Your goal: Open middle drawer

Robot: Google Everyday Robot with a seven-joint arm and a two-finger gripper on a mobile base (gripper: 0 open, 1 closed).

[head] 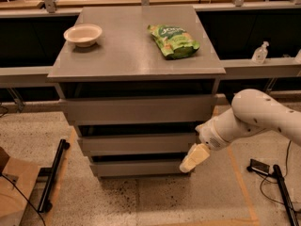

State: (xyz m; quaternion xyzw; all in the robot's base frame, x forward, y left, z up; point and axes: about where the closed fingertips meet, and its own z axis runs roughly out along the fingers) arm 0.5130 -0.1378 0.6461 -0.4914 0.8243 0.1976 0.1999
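Observation:
A grey cabinet holds three flat handleless drawers. The middle drawer (136, 142) is the second slab front, under the taller top drawer front (138, 109) and above the lowest front (136, 167). All three fronts look closed or nearly so, with dark gaps above each. My gripper (194, 157), with cream-coloured fingers, hangs off the white arm at the right end of the middle drawer front, pointing down and left and reaching in front of the lowest drawer's right end.
A beige bowl (83, 34) and a green snack bag (173, 41) lie on the cabinet top (127, 60). A black bar (51, 175) and cardboard (11, 187) lie on the floor at left. Black equipment (275, 182) lies at right. A clear bottle (260, 52) stands on the right ledge.

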